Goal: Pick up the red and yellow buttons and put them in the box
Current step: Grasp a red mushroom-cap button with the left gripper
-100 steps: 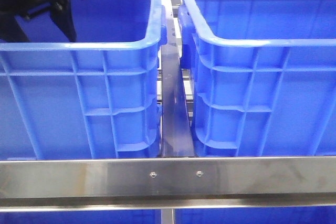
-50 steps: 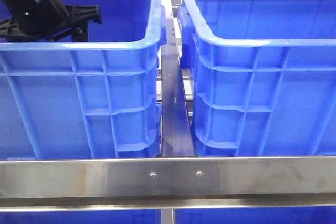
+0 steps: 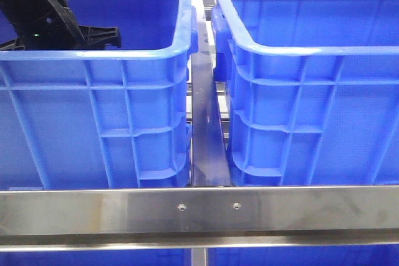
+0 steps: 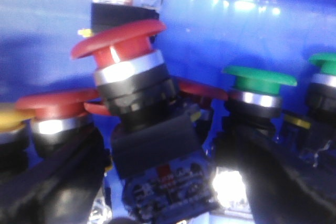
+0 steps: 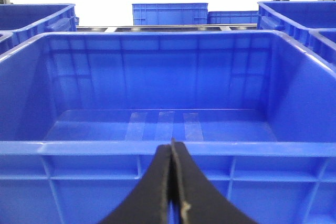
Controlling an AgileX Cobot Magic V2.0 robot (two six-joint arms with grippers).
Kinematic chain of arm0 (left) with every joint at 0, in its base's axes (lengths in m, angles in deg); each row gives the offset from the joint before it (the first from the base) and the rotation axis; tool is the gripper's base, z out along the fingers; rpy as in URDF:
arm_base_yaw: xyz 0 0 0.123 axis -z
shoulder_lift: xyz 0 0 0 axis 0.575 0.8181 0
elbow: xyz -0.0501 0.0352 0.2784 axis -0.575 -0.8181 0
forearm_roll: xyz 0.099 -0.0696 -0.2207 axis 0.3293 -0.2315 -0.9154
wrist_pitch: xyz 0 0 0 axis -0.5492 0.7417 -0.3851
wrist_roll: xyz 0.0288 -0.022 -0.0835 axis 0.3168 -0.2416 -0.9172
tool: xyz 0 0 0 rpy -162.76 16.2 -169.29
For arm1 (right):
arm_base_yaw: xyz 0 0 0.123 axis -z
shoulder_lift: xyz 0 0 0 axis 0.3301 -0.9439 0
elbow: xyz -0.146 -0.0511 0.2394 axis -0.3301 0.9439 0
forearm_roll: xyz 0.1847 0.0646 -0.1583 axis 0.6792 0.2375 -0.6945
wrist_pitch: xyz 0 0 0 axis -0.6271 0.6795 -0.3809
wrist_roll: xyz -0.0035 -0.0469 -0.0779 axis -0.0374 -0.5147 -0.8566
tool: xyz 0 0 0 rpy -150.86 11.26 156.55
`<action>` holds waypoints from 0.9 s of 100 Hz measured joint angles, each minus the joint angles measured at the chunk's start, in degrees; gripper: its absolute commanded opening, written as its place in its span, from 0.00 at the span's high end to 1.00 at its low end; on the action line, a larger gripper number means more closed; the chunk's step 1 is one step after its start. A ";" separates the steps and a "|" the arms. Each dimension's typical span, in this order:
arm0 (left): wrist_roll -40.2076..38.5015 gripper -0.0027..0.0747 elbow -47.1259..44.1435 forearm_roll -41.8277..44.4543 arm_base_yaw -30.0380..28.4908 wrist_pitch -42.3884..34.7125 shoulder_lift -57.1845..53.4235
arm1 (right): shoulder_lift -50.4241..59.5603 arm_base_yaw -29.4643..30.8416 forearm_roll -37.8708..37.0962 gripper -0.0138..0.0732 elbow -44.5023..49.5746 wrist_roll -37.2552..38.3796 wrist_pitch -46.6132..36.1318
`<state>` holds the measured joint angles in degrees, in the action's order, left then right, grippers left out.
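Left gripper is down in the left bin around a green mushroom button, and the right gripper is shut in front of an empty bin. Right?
Not quite. In the left wrist view, the button between the left gripper fingers is the red mushroom button, not a green one; the green buttons sit off to the side. The rest holds: the right gripper is shut facing the empty blue bin.
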<state>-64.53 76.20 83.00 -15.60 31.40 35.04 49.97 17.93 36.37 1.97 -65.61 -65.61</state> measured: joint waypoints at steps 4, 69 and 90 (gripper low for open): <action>-0.10 0.48 0.00 0.26 0.00 0.00 0.00 | 0.00 0.00 0.00 0.91 0.00 0.00 0.00; -0.10 0.99 0.00 11.50 3.08 5.99 -9.37 | 0.00 0.00 0.00 0.91 0.00 0.00 0.00; 0.78 0.99 -2.11 15.12 5.41 7.85 -19.19 | 0.00 0.00 0.00 0.91 0.00 0.00 0.00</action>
<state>-63.75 74.09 98.12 -10.18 39.25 15.86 49.97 17.93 36.37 1.97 -65.61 -65.61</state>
